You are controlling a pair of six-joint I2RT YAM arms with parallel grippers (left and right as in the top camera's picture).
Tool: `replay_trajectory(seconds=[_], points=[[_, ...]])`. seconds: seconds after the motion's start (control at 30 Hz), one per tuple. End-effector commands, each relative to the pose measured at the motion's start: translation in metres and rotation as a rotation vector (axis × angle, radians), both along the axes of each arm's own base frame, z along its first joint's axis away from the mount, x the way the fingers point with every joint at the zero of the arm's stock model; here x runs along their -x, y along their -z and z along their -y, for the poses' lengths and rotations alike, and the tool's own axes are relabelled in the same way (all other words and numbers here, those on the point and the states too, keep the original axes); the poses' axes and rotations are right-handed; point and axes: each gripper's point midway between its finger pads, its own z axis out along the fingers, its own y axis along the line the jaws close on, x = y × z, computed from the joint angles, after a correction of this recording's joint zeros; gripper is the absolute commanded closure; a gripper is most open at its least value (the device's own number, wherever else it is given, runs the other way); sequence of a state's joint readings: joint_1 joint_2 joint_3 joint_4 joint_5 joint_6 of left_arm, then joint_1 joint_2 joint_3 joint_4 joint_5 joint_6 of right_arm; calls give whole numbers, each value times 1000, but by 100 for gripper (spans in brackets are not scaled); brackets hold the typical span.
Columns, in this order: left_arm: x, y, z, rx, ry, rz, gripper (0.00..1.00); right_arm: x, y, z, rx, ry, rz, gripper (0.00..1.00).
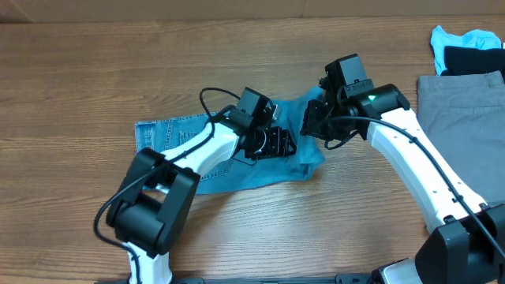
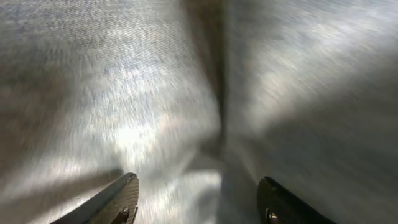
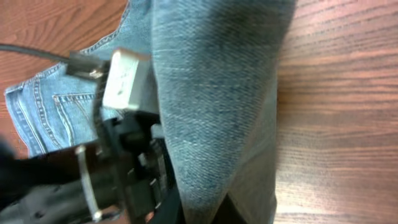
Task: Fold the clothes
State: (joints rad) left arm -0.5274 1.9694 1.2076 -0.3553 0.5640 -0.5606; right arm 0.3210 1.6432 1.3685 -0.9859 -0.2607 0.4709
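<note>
The light blue denim jeans [image 1: 170, 134] lie across the middle of the wooden table, bunched up at their right end. My left gripper [image 1: 276, 143] reaches toward the bunched right end of the jeans. In the left wrist view it [image 2: 198, 190] is open, with both fingers spread over creased denim [image 2: 155, 112]. My right gripper [image 1: 312, 126] is at the bunched right end. In the right wrist view it [image 3: 211, 211] is shut on a raised fold of the jeans [image 3: 211, 93]. A stitched pocket [image 3: 59, 106] shows at the left, behind the left arm's wrist.
A grey garment [image 1: 461, 102] lies flat at the right edge. A black and light blue pile of clothes [image 1: 473, 49] sits at the far right corner. Bare wood [image 1: 118, 63] surrounds the jeans.
</note>
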Motion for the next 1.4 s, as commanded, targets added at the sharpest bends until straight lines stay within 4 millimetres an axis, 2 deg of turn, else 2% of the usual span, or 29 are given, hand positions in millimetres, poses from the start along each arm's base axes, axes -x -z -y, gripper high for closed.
replay_trajectory(seconds=[0.0, 0.1, 0.3, 0.37, 0.43, 0.47, 0.53, 0.63, 0.67, 0.7, 0.77, 0.9, 0.93, 1.03, 1.17, 1.37], points=[[0, -37, 0, 34, 40, 97, 39, -1, 3, 1, 1, 7, 16, 96], [-3, -53, -16, -7, -3, 121, 43, 0, 7, 2, 4, 7, 11, 96], [-6, -57, -65, -128, -138, 66, 43, -6, 6, 0, -4, 7, 32, 96], [-8, -56, -69, -124, -152, 59, 49, -6, 7, 0, -3, 7, 29, 96], [-10, -56, -69, -124, -151, 65, 61, -5, 8, 0, -2, 7, 26, 96], [-10, -56, -66, -121, -147, 72, 71, -5, 8, 0, -1, 7, 25, 96], [-12, -56, -62, -120, -141, 90, 82, -4, 8, 0, 0, 8, 22, 96], [-18, -57, -50, -93, -133, 126, 96, -3, 9, 0, -2, 6, 16, 96], [-20, -56, -46, -85, -134, 130, 96, -3, 9, 0, -1, 6, 15, 96], [-22, -51, -30, -61, -130, 136, 96, -2, 9, 0, -1, 6, 13, 96], [-21, -39, -20, -58, -131, 114, 96, -3, 9, 0, -1, 6, 13, 96], [-19, -11, -6, -46, -111, 70, 96, -3, 9, 0, -1, 6, 14, 96], [-18, 1, -2, -45, -123, 41, 96, -3, 9, 0, -3, 5, 15, 96], [-18, 17, 6, -28, -131, 10, 96, -3, 7, -5, -28, -4, 17, 96], [-18, 22, 28, 81, -78, -4, 95, -4, 5, -8, -47, -10, 22, 96], [-13, 27, 47, 119, -42, 10, 90, -1, 8, -13, -45, -23, 9, 96]])
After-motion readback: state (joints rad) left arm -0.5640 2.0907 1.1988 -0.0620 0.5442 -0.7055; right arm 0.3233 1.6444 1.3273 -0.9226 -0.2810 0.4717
